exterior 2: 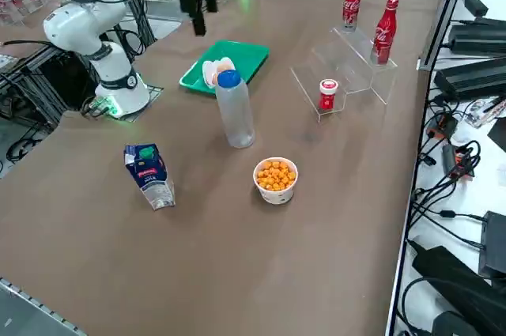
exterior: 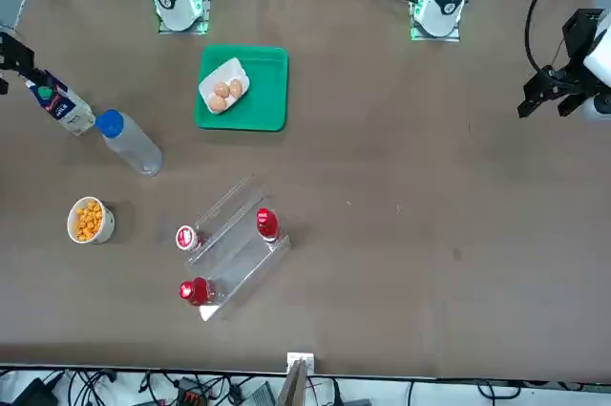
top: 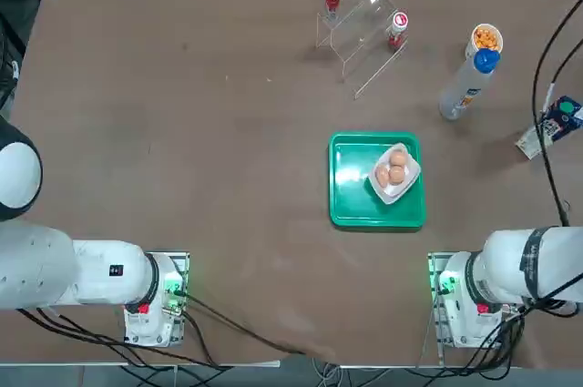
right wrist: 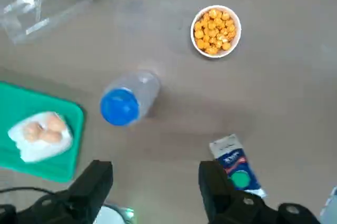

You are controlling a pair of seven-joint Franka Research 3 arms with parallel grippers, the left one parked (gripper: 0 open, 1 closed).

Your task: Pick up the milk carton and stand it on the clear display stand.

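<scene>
Bench (top: 182, 114) brown. Clear display stand (top: 364, 41) at far side, red bottles on it. Milk carton (exterior 2: 149, 175) upright on bench near robot's right edge, well apart from stand. Right gripper (right wrist: 155, 182) high above bench, fingers spread, empty; carton apparently below, just beside one finger (right wrist: 216, 187).
</scene>
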